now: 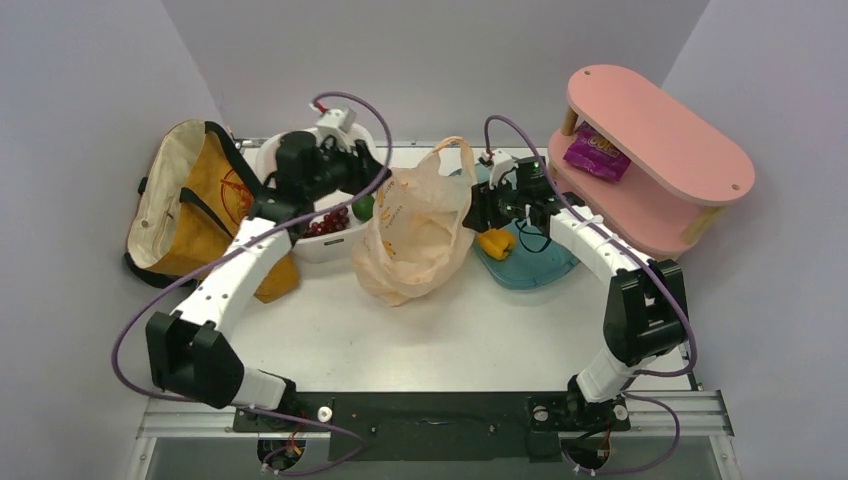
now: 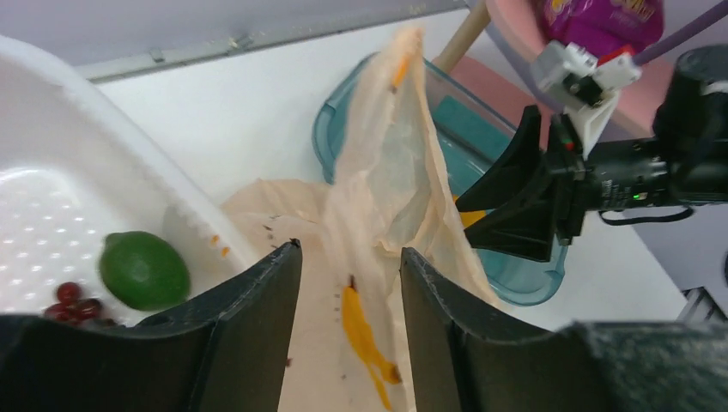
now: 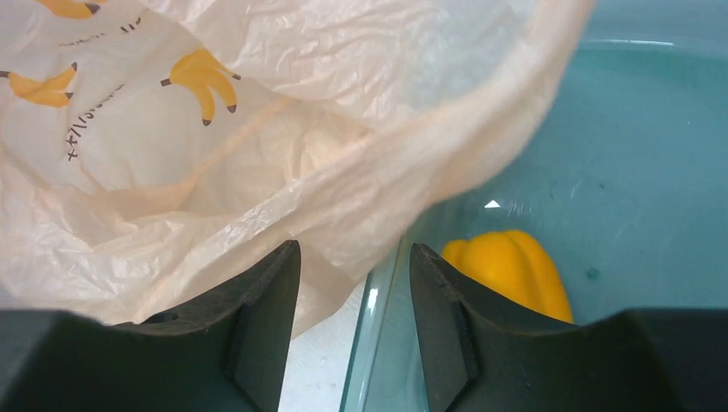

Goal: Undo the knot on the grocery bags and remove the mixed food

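Both grippers are released. The left gripper [image 2: 350, 251] has its fingers parted with only bag film showing through the gap and nothing pinched. The right gripper [image 3: 353, 247] is the same, fingers apart just over the rim of the teal tub [image 1: 548, 268]. The plastic bag [image 1: 415, 235] sits slumped mid-table between the white tub [image 1: 325, 250] and the teal tub. Its right side drapes onto the teal rim and one loop handle [image 2: 391, 112] stands up. You can't see a knot from any view, and you can't tell whether anything is inside. The yellow pepper [image 3: 511, 266] lies in the teal tub just beside the bag's edge. The green fruit [image 2: 144, 270] and the grapes [image 1: 328, 222] are in the white tub. The canvas tote [image 1: 175, 200] is at the far left with its mouth open, well apart from the right gripper. The bag is probably very light, soft and slippery, and easy to tear. Pull one side and the whole thing likely slides or lifts with you. Take it at the loop handle or a gathered fold of the rim, not a single layer. Hold the opposite side with your other gripper so the mouth spreads. The tote looks like stiffer cloth that keeps its shape, so take it by a black strap.
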Controlling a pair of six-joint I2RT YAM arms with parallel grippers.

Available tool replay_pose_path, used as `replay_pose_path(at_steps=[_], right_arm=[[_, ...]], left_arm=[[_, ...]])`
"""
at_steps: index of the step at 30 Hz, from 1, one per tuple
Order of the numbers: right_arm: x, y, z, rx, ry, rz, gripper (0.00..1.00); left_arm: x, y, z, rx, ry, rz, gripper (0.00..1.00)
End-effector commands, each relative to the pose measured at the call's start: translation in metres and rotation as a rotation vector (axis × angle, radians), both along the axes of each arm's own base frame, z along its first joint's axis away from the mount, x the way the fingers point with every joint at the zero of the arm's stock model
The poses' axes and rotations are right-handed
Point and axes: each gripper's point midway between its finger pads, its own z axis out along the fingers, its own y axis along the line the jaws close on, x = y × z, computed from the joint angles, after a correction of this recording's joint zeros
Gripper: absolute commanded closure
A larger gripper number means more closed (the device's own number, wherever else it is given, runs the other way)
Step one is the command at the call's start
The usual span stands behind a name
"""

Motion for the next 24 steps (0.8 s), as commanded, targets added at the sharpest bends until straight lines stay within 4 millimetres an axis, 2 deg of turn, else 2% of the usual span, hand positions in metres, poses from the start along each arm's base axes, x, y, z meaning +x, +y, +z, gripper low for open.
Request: replay_pose_path(at_steps=[1,2,3,4,5,6,7,8,9,10,11,12,13,14,15,16,19,21,24], right_arm=[[0.026,0.009,0.027,0.028,-0.079,-0.005,0.55],[0.031,0.01,0.032,0.03,-0.093,-0.011,0.55],[0.035,0.008,0.034,0.024,-0.103,-0.024,0.55],[0.039,0.007,0.04,0.023,-0.118,-0.033,0.55],[0.043,0.004,0.042,0.014,-0.128,-0.049,0.55],[0.047,0.002,0.047,0.013,-0.141,-0.06,0.55],[0.05,-0.001,0.05,0.008,-0.153,-0.072,0.52],[0.054,-0.002,0.059,0.013,-0.172,-0.079,0.5],[0.056,-0.003,0.062,0.012,-0.18,-0.084,0.44],[0.059,-0.005,0.072,0.018,-0.202,-0.088,0.42],[0.058,-0.004,0.079,0.019,-0.214,-0.083,0.39],[0.059,-0.004,0.088,0.023,-0.233,-0.077,0.38],[0.057,-0.002,0.096,0.031,-0.247,-0.07,0.36],[0.057,-0.001,0.104,0.037,-0.258,-0.067,0.34],[0.055,0.0,0.11,0.045,-0.267,-0.058,0.32],[0.053,0.002,0.116,0.049,-0.273,-0.053,0.32],[0.045,0.005,0.126,0.059,-0.283,-0.035,0.31],[0.039,0.008,0.129,0.063,-0.282,-0.025,0.3],[0.032,0.007,0.127,0.066,-0.263,-0.025,0.3]], left_arm=[[-0.043,0.046,0.074,-0.06,-0.003,-0.152,0.55],[-0.037,0.071,0.083,-0.032,-0.029,-0.097,0.55],[-0.042,0.089,0.08,0.001,0.005,-0.039,0.54],[-0.038,0.117,0.088,0.053,-0.026,0.034,0.54],[-0.042,0.139,0.08,0.095,0.023,0.105,0.53],[-0.04,0.169,0.087,0.151,-0.005,0.177,0.53],[-0.045,0.199,0.079,0.196,0.043,0.269,0.51],[-0.046,0.219,0.083,0.268,0.021,0.325,0.51],[-0.053,0.242,0.079,0.297,0.055,0.387,0.5],[-0.058,0.256,0.082,0.336,0.043,0.417,0.5],[-0.064,0.279,0.08,0.347,0.063,0.48,0.5],[-0.07,0.291,0.083,0.365,0.054,0.508,0.49],[-0.077,0.314,0.084,0.367,0.062,0.577,0.49],[-0.08,0.323,0.087,0.369,0.054,0.594,0.49],[-0.085,0.345,0.089,0.373,0.06,0.653,0.49],[-0.085,0.355,0.092,0.381,0.057,0.671,0.49],[-0.093,0.399,0.086,0.427,0.119,0.755,0.52],[-0.095,0.421,0.078,0.463,0.164,0.776,0.57],[-0.093,0.444,0.052,0.522,0.243,0.78,0.65]])
